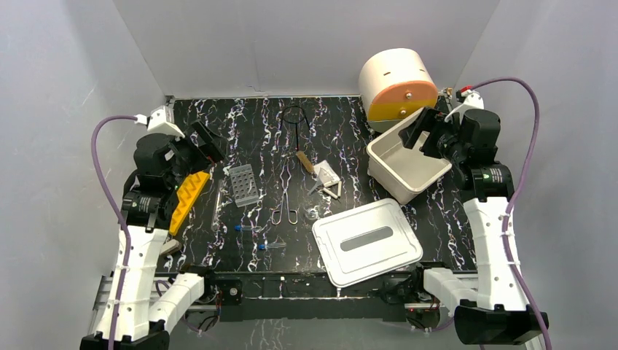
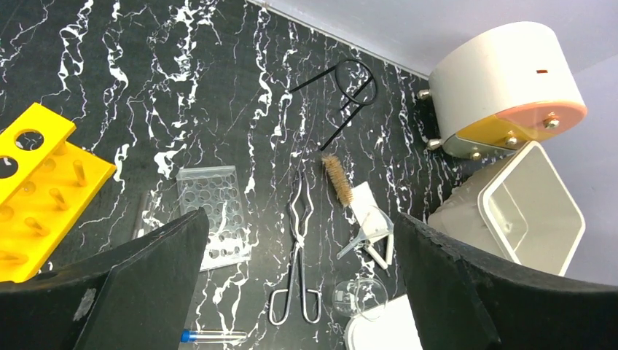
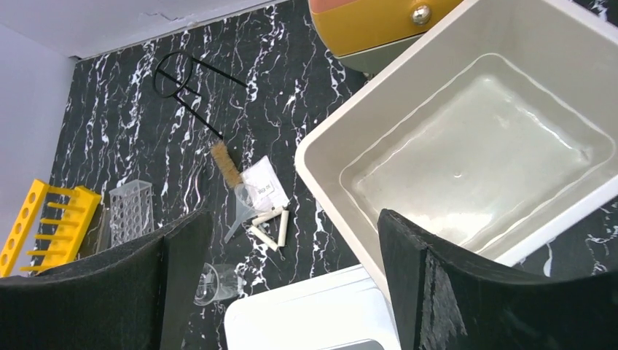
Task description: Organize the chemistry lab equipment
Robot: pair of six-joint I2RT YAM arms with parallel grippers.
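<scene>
The metal tongs (image 1: pixel 286 204) lie mid-table, also in the left wrist view (image 2: pixel 297 248). The black wire loop (image 1: pixel 294 117) lies at the back. The brown-bristled brush (image 1: pixel 304 162) and the white triangle (image 1: pixel 329 186) lie right of the tongs. The grey tube rack (image 1: pixel 243 184) lies flat, with a glass rod (image 1: pixel 216 205) to its left. Two blue-capped tubes (image 1: pixel 248 228) lie near the front. My left gripper (image 1: pixel 202 142) is open and empty, above the table's left side (image 2: pixel 302 222). My right gripper (image 1: pixel 419 131) is open and empty over the white bin (image 3: pixel 291 219).
An empty white bin (image 1: pixel 407 164) stands tilted at the right, its lid (image 1: pixel 366 240) flat at the front. A round white and orange device (image 1: pixel 397 84) stands at the back right. A yellow rack (image 1: pixel 188 200) lies at the left. A small clear beaker (image 1: pixel 312 214) lies near the lid.
</scene>
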